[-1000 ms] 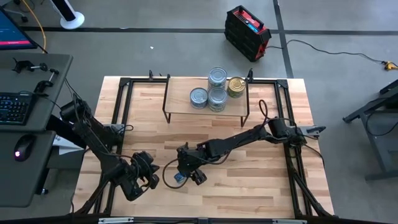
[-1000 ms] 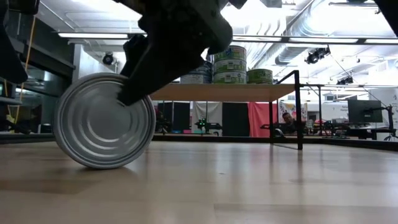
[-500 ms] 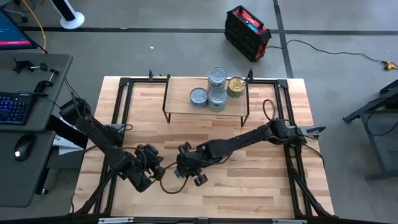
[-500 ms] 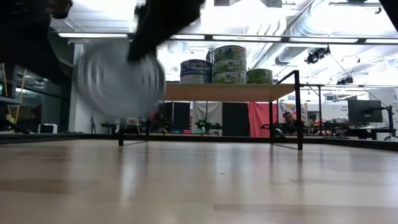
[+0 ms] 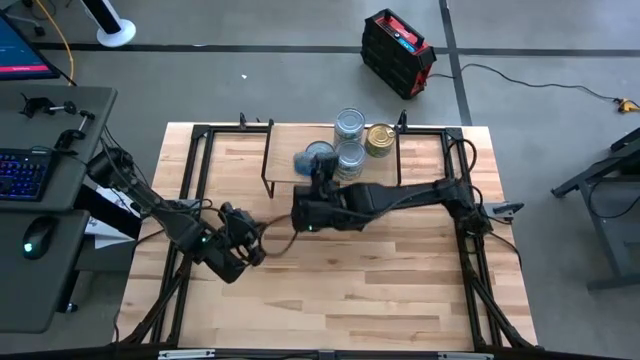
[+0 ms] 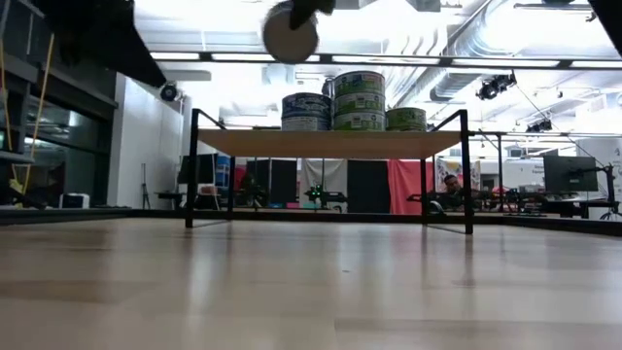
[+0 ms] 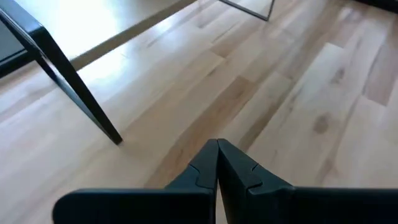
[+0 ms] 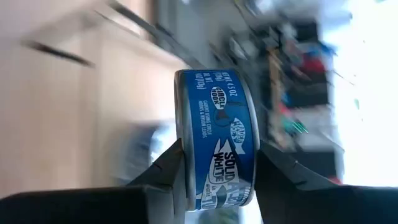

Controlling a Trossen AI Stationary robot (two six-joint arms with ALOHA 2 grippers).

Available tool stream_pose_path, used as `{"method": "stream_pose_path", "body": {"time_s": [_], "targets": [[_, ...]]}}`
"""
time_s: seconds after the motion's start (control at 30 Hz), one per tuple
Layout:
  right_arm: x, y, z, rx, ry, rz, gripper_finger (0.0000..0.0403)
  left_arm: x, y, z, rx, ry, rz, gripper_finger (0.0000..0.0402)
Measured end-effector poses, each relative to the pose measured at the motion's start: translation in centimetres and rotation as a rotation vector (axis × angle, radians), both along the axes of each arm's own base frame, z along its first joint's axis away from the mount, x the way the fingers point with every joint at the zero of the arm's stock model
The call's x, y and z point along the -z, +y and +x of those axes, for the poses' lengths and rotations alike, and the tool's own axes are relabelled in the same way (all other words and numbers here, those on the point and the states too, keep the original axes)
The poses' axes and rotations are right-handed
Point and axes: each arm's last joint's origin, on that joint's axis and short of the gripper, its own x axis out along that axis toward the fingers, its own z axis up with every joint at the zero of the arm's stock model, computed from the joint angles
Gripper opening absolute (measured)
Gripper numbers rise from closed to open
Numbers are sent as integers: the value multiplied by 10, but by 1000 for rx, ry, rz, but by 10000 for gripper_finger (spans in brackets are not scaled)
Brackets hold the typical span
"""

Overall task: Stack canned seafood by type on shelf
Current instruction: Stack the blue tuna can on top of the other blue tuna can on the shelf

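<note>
My right gripper (image 5: pixel 310 172) is shut on a blue-sided tin of canned seafood (image 8: pixel 216 134) and holds it high over the shelf's (image 5: pixel 283 148) near left part. In the low view this tin (image 6: pixel 290 34) hangs above the level of the tins on the shelf. Silver-lidded tins (image 5: pixel 349 123) (image 5: pixel 350 156) and one gold tin (image 5: pixel 380 138) rest on the shelf board, three of them as a stack (image 6: pixel 359 100). Another tin (image 6: pixel 307 111) stands to the left of that stack. My left gripper (image 5: pixel 254 240) is shut and hovers over the table's left middle, holding nothing. My right gripper pinches the tin by its two flat faces, one finger (image 8: pixel 166 167) on one face and the other finger (image 8: pixel 283 167) on the opposite face. The blue side wall (image 8: pixel 217 186) faces the wrist camera. The tin is on edge and lifted clear of table and shelf.
Black frame rails (image 5: pixel 195 170) run along the table's left and right sides. The shelf's thin black legs (image 6: pixel 191 170) stand on the tabletop. Bare wooden tabletop (image 5: pixel 350 290) lies in front of the shelf.
My right gripper has raised the tin from where it stood on edge on the table's near middle and carried it up and toward the far edge, to above the shelf. My left gripper has drifted toward the table's far edge.
</note>
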Motion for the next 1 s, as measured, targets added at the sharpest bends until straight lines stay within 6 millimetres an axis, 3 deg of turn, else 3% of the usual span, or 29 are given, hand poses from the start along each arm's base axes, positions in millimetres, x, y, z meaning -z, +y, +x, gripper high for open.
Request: {"method": "stream_pose_path", "body": {"time_s": [0.2,0.4,0.73,1.0], "targets": [[-1,-37,1,98,15,-18,113,-1,10,6,-36,2,19,0],[12,-61,2,156,71,-31,113,-1,12,7,-15,32,55,0],[16,-79,2,189,75,10,164,-1,12,7,-11,36,58,0],[19,-85,4,156,64,127,171,-1,12,7,-13,34,55,0]]}}
